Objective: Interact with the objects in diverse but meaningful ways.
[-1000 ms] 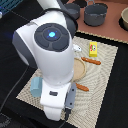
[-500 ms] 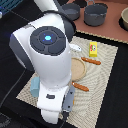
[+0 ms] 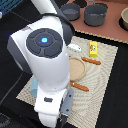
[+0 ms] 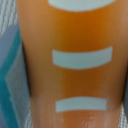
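Looming low over the mat (image 3: pixel 102 75), arm hides fingers; orange rectangular block (image 4: pixel 75 65) fills wrist view.

plate (image 3: pixel 76 69) between two cutlery pieces (image 3: pixel 90 61)

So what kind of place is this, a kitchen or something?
Probably a mock kitchen table set up for robot practice, not a real kitchen. A woven mat holds a tan plate and orange-handled cutlery, with grey pots behind, and the robot arm looms over it all.
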